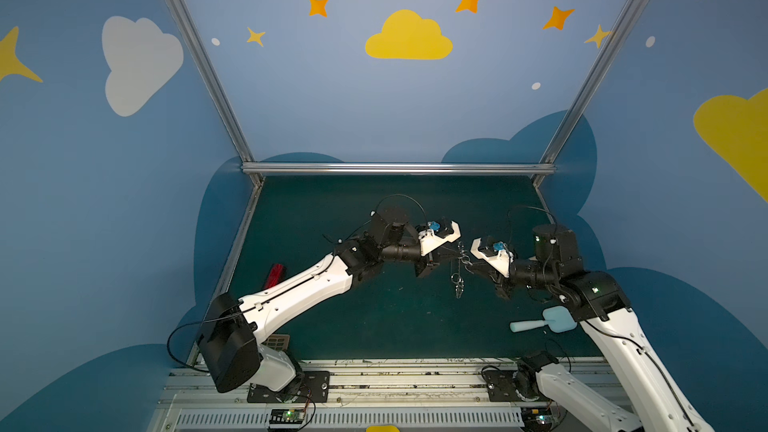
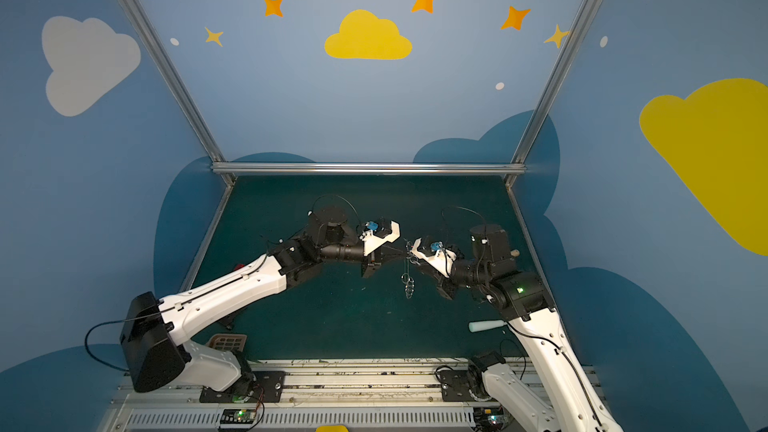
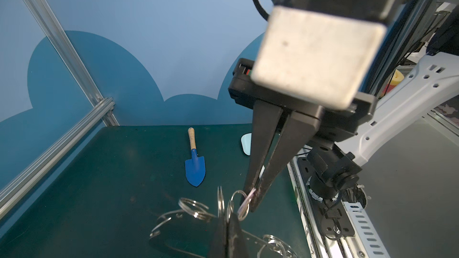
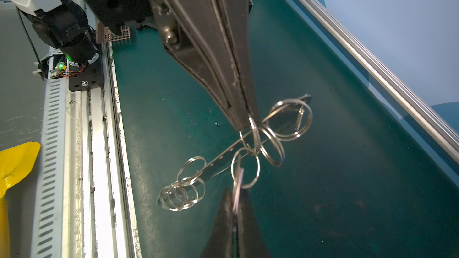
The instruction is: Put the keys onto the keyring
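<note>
The keyring (image 1: 459, 270) (image 2: 408, 280) hangs in mid-air over the green table, between the two arms. It is a thin metal hoop (image 4: 221, 160) with several silver split rings (image 4: 182, 196) on its rim. My left gripper (image 3: 227, 215) (image 4: 244, 125) is shut on the hoop's rim among the rings. My right gripper (image 4: 235, 194) (image 3: 253, 202) is shut on the key's thin pale head (image 4: 237, 187) (image 3: 249, 198), seen edge-on at one split ring (image 4: 246, 170). The key's metal blade is hidden.
A pale blue spatula (image 1: 544, 322) lies front right, beside the right arm. A red gadget (image 1: 275, 276) lies left, behind the left arm. A blue trowel (image 3: 195, 167) lies at the right wall and a brown basket (image 2: 227, 342) front left. Aluminium rails border the table.
</note>
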